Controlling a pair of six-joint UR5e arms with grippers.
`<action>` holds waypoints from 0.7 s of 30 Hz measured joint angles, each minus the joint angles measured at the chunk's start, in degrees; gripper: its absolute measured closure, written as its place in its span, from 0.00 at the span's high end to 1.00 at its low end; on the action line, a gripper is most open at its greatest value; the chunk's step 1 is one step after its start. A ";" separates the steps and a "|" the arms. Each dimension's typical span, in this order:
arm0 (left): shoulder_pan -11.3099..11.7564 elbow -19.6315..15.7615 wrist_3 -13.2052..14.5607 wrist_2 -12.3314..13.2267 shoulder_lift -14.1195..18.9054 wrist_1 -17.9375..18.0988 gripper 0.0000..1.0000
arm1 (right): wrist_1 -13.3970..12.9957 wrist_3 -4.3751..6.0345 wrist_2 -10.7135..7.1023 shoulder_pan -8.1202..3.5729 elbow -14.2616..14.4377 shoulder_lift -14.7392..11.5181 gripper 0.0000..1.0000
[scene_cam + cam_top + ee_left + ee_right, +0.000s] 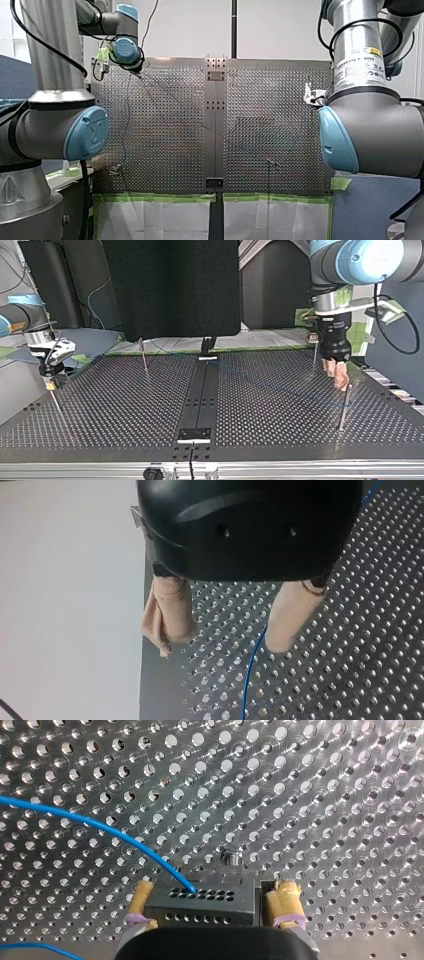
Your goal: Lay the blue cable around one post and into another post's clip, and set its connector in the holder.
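In the front view, my left gripper point(135, 67) and my right gripper point(312, 95) stand well apart at opposite sides of the bench point(165, 130). In the top view, my left gripper hangs just beside a post point(344, 407), I judge the one to go around. In the left wrist view its fingers point(287, 620) are spread, and the blue cable point(250, 675) runs free between them, guided only. In the right wrist view, you see the fingers point(283, 895) pinching the black connector point(200, 902), which keeps the cable's end under control.

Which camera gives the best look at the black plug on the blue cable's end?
The right wrist view: the plug sits close-up in my right hand, blue cable entering it. Top view shows at most a speck; the others, nothing recognisable.
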 joint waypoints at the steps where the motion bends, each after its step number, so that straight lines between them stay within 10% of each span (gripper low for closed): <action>1: 0.06 -0.08 0.59 -0.01 0.00 0.26 1.00 | 0.00 -0.01 0.00 0.00 0.00 0.00 1.00; 21: 2.44 -0.37 11.00 -0.60 -1.04 2.00 1.00 | 0.00 0.00 0.00 0.00 0.00 0.00 1.00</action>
